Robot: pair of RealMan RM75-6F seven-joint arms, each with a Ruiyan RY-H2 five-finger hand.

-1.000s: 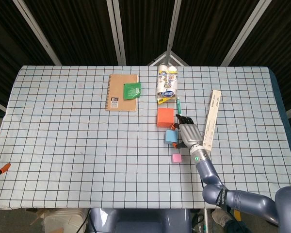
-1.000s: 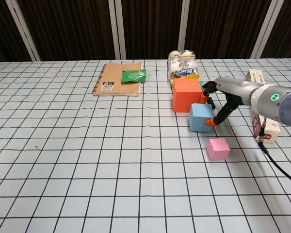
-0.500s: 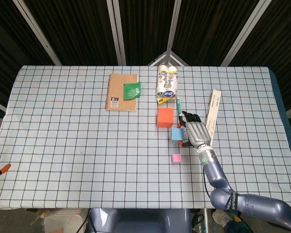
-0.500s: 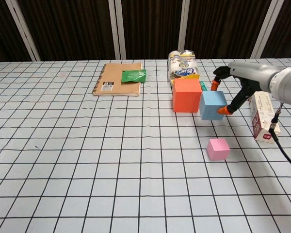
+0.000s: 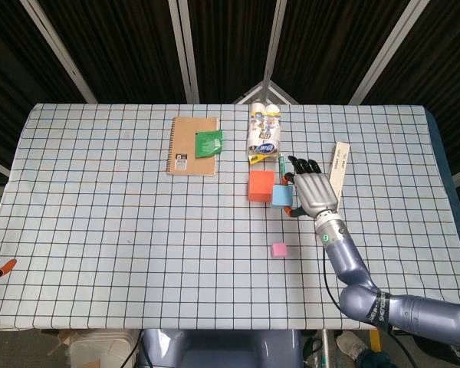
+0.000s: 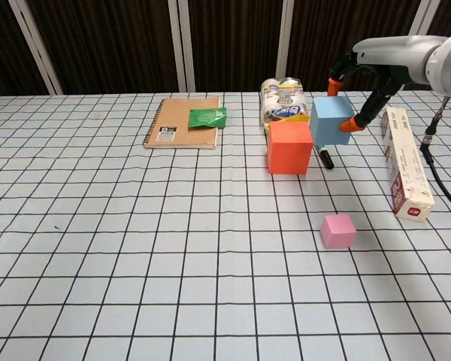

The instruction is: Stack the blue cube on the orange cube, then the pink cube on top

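Lifted clear of the table (image 6: pixel 98 248) now, where a second ago sitting on the cloth just right of the orange cube: blue cube (image 6: pixel 330 120), pinched in the right hand (image 6: pixel 361 86) between orange-tipped fingers (image 6: pixel 346 125) and carried up and toward the back. Hanging right of centre in the chest view, its lower edge about level with the top of the orange cube (image 6: pixel 289 147), slightly to that cube's right and not yet over it. In the head view, showing as blue cube (image 5: pixel 282 196) touching the right side of orange cube (image 5: pixel 261 185), with the right hand (image 5: pixel 313 192) wrapping it from the right.

Resting unmoved lower down, near frame centre, pink cube (image 6: pixel 337 231) (well apart from the other two).

Lying behind the orange cube: a pack of rolls (image 6: pixel 284 102) and a marker (image 6: pixel 325 157). Sitting at upper left of centre, a notebook (image 6: pixel 181 124) with a green packet (image 6: pixel 207 117) on its corner. Standing at right, a long white box (image 6: pixel 404 162).

Left hand appearing only at the far left edge of the head view.
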